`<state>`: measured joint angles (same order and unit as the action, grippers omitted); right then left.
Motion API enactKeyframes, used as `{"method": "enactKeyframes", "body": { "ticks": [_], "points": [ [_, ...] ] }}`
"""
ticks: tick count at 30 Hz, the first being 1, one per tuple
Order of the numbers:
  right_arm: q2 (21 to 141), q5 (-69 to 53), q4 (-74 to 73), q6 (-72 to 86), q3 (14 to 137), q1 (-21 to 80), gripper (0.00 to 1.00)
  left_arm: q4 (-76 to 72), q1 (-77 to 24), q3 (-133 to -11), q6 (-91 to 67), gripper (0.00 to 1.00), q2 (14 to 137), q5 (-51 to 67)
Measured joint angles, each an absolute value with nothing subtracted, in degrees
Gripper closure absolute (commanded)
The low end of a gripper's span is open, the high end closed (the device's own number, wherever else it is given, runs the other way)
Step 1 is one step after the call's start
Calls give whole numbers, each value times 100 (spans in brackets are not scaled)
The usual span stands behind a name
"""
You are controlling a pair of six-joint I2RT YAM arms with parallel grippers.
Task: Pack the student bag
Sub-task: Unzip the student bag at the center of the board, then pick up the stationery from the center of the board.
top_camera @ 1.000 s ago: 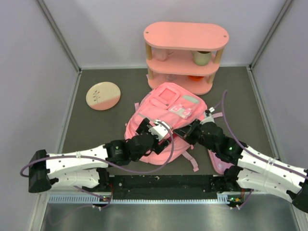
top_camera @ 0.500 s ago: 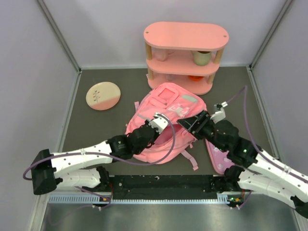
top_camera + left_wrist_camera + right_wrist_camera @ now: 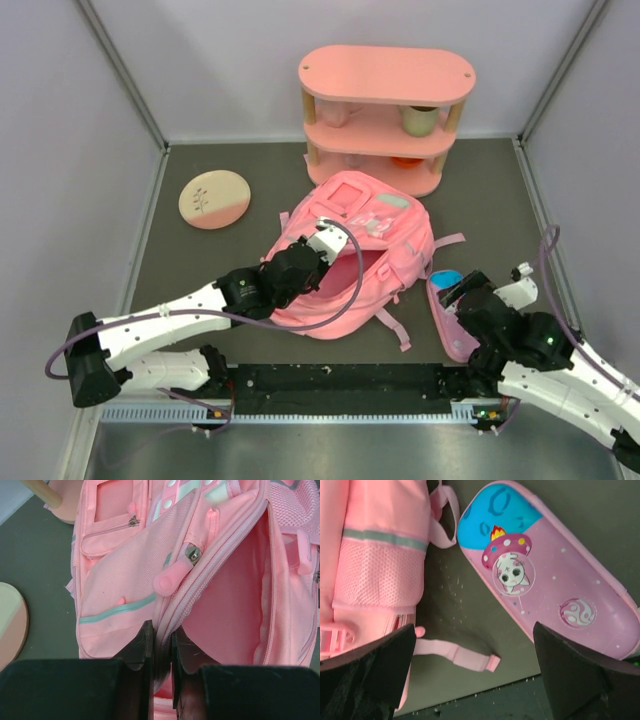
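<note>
- my left claw (image 3: 161,636) is pressed together on the bag (image 3: 115,580). it pinches the zip lip of the main mouth, and the pink lining shows open just right of my fingers.
- the bag lies mid-table, just in front of the shelf (image 3: 385,120). as far as i can judge, its held-open mouth faces the right arm's side.
- my right claw (image 3: 472,632) is spread wide and holds nothing. it hangs over the table just right of the bag.
- the case (image 3: 545,590) lies below and a little right of that claw, beside the bag but apart from its body, with a loose strap (image 3: 455,655) between them.
- the case's long axis runs from the blue end, farther from me, to the pink end by the near edge. in the wrist view it slants across the line between my fingers.
- i judge the right arm is the nearer one. the claw would have to turn to close across the case's short width, then carry it left to the mouth.
</note>
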<state>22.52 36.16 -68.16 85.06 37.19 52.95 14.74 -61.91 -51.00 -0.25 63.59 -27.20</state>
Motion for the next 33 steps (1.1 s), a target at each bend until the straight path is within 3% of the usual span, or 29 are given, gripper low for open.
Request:
{"method": "enactKeyframes", "body": {
  "ticks": [9,14,16,22,26,33],
  "points": [
    [3468,4252,-7400,9220,4051,5157,1,1660,-6158,-5144,-226,100,6429,-2163],
    [3922,4641,-7113,8016,4191,3828,1,1660,-6158,-5144,-357,100,6486,-1946],
    [4027,4193,-6361,7011,3938,2869,1,1658,-6158,-5144,-392,100,6495,-1883],
    [4947,1177,-4681,4731,3293,19,1,1649,-6152,-5142,-436,100,6506,-1756],
    [5078,89,-4147,4285,2921,-248,1,1619,-6152,-5120,-440,100,6528,-1732],
    [4182,-1334,-3492,4338,1973,-283,1,1507,-6154,-5120,-493,100,6709,-1498]
  ]
}}
